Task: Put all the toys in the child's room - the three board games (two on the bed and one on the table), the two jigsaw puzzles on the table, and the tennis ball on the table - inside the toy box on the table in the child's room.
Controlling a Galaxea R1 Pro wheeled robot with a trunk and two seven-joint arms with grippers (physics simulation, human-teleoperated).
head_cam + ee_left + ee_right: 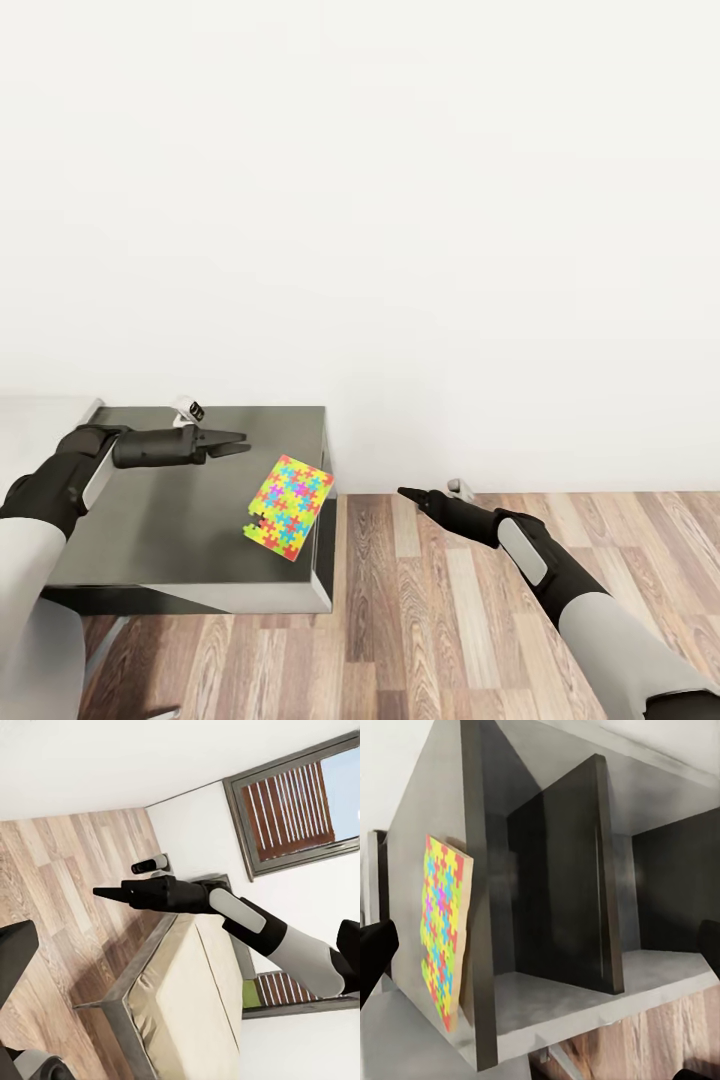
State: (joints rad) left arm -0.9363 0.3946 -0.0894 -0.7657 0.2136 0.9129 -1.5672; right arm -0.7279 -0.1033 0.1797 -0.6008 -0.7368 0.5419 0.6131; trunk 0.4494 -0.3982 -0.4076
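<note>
One jigsaw puzzle lies flat on the dark table, at its right edge, one corner just over the side. The step in hand looks like picking it up. The left gripper hovers just left and far of it, fingers parted and holding nothing. The right gripper points at the table from over the wood floor — it is parted too. Next, the right gripper must move in toward the puzzle. The bed appears in the left wrist view.
</note>
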